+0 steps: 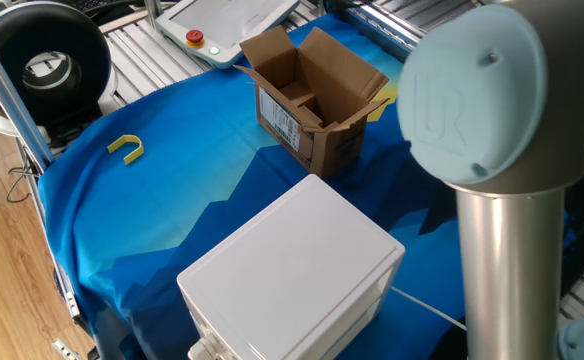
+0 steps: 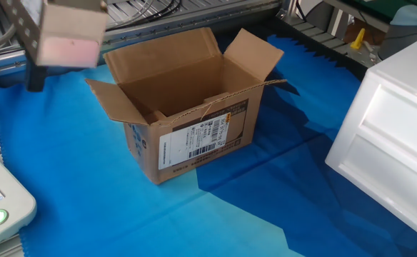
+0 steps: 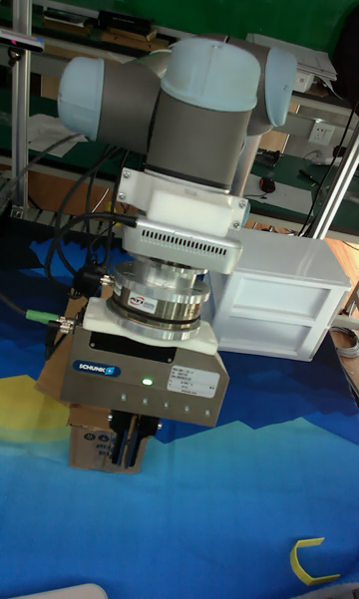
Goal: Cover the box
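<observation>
Four flaps stand open on the small brown box (image 2: 183, 128), which rests on the blue cloth (image 1: 172, 190) covering the tabletop, its white barcode label (image 2: 194, 139) facing one of the fixed cameras. Beside the box's left flap, in that same view, the blurred body of the pincer (image 2: 33, 71) hangs above the cloth, apart from the cardboard. From the tall view, its dark fingers (image 3: 128, 438) point downward in front of the carton, close together, though whether they are fully closed cannot be told. Nearby sit a larger white plastic box (image 1: 292, 275) and a small yellow U-shaped piece (image 1: 126, 148).
</observation>
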You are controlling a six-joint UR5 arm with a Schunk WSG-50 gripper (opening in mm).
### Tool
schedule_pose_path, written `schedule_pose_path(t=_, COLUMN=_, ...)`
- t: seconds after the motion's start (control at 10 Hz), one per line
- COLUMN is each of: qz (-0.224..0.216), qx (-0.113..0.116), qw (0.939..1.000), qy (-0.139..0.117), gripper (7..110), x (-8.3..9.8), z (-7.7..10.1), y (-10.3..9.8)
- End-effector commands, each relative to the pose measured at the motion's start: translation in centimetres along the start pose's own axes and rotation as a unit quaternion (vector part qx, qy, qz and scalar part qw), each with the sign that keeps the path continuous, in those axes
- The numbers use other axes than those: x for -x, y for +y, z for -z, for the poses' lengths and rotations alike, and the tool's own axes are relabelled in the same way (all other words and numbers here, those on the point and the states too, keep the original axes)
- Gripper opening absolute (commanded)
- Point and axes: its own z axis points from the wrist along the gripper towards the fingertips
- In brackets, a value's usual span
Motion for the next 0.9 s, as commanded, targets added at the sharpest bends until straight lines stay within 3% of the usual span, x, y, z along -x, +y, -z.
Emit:
schedule_pose_path(t=0.0, qz=-0.001, qx=0.003, qw=1.0, qy=-0.003, gripper=7, x=0.0, z=0.1, y=-0.5)
schedule_pose_path(t=0.2, qz=0.008, qx=0.018, qw=0.9992, qy=-0.034, gripper=7, x=1.9, z=0.3, y=0.5)
schedule_pose_path(t=0.3, qz=0.0, qx=0.02, qw=0.9994, qy=-0.027, gripper=7, x=0.8, z=-0.3, y=0.8)
schedule_pose_path(t=0.4, qz=0.006, qx=0.022, qw=0.9997, qy=0.004, gripper=7, x=-2.0, z=-1.1, y=1.2)
schedule_pose_path(t=0.5, qz=0.039, qx=-0.001, qw=0.999, qy=0.022, gripper=7, x=-3.2, z=-1.3, y=0.1)
schedule_pose_path(t=0.6, qz=0.044, qx=0.012, qw=0.9983, qy=0.036, gripper=7, x=-3.7, z=-1.1, y=0.8)
schedule_pose_path(t=0.7, qz=0.042, qx=0.019, qw=0.9987, qy=0.023, gripper=7, x=-2.4, z=-0.9, y=1.2)
schedule_pose_path(t=0.8, qz=0.045, qx=0.012, qw=0.9988, qy=0.016, gripper=7, x=-1.6, z=-0.6, y=0.9)
